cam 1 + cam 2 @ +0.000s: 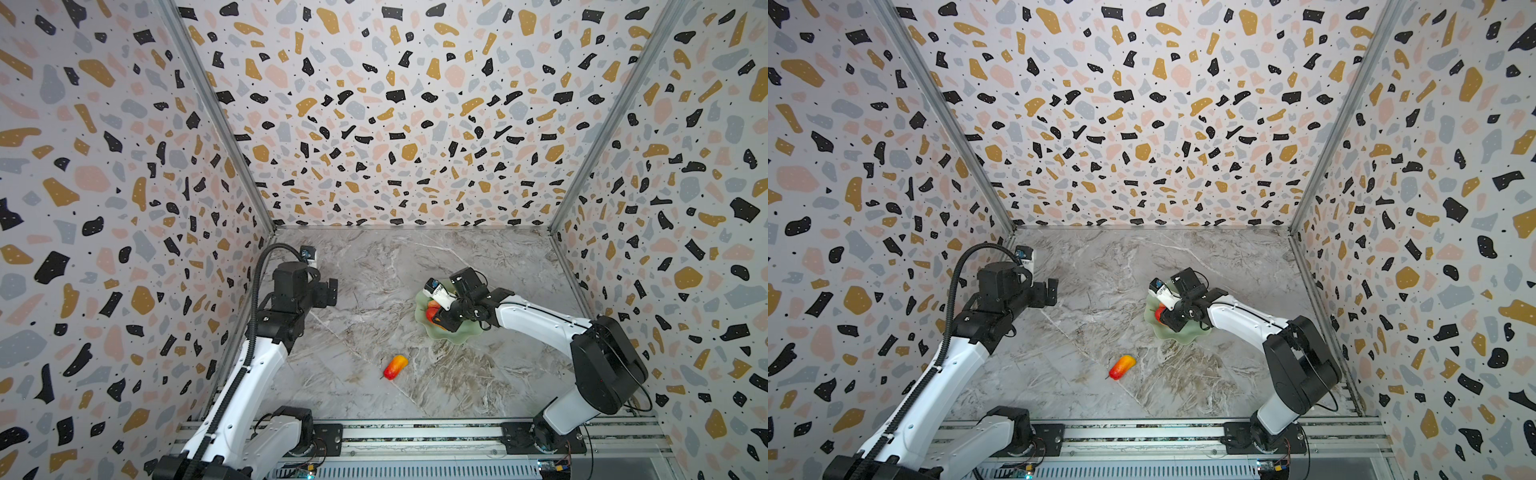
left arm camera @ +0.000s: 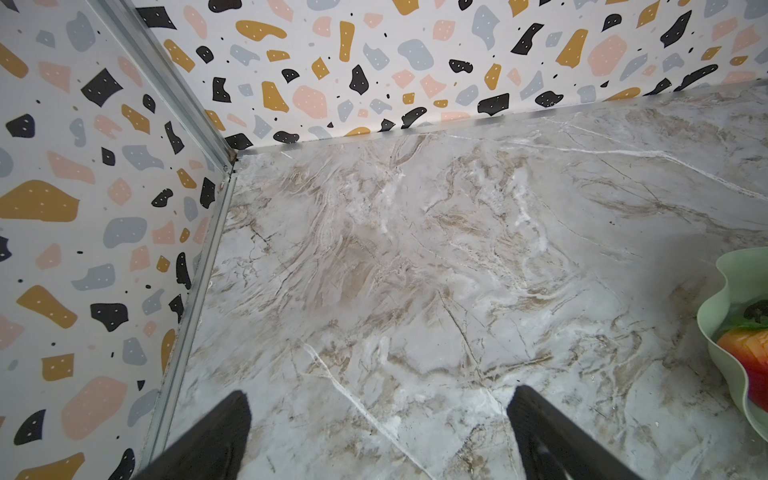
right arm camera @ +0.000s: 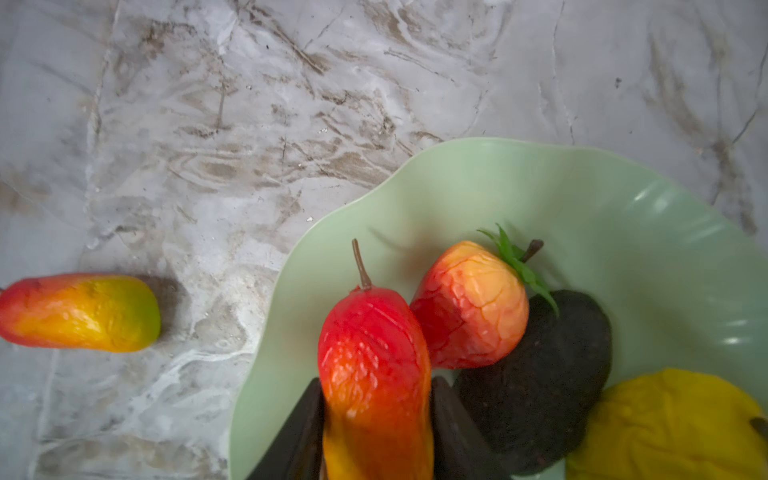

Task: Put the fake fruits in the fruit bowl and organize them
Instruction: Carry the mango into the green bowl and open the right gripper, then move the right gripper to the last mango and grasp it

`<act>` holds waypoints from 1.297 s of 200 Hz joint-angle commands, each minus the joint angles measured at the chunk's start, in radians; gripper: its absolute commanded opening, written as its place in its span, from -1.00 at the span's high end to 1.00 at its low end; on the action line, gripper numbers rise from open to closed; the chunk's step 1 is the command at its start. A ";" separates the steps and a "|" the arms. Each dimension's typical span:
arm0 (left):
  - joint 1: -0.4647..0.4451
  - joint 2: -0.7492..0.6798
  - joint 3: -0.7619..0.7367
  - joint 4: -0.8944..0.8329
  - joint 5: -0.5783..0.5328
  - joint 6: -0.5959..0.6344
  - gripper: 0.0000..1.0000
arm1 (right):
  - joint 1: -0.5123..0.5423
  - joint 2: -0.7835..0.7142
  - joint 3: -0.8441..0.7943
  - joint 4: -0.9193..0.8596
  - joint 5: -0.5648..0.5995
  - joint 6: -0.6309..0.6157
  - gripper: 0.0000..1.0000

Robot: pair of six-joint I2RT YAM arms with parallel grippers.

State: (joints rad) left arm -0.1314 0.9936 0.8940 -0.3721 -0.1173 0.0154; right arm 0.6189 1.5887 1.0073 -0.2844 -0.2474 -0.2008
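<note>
In the fruit bowl [image 3: 540,166], my right hand [image 3: 376,382] brackets one mango [image 3: 370,340], pinch or release I cannot tell, beside strawberry [image 3: 469,303], avocado [image 3: 552,374] and yellow fruit [image 3: 665,424]; next, likely: fetch the last mango [image 3: 79,311] off the surface [image 3: 249,124].

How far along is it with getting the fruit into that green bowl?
Done: strawberry, avocado and yellow fruit lie in the bowl. In hand: a red-orange mango sits between the fingers of the right gripper, over the bowl. Remaining: the second mango, on the table; the left gripper is open, empty.
</note>
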 commanded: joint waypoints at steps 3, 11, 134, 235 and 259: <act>0.005 0.000 -0.009 0.028 0.001 0.011 -0.99 | -0.004 -0.034 0.042 -0.045 0.014 -0.005 -0.20; 0.005 0.001 -0.009 0.028 0.001 0.011 -0.99 | 0.000 -0.040 0.060 -0.052 0.017 -0.007 -0.37; 0.005 -0.006 -0.010 0.030 0.004 0.011 -0.99 | 0.333 0.014 0.087 0.035 -0.244 -0.455 -0.99; 0.005 -0.015 -0.011 0.030 -0.001 0.012 -0.99 | 0.435 0.194 0.109 0.055 -0.121 -0.546 -0.86; 0.005 -0.016 -0.012 0.030 -0.004 0.012 -0.99 | 0.443 0.222 0.113 0.069 -0.094 -0.542 -0.71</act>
State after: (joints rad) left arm -0.1310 0.9932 0.8940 -0.3721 -0.1158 0.0154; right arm 1.0534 1.7988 1.0969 -0.2314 -0.3847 -0.7311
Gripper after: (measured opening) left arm 0.995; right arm 0.880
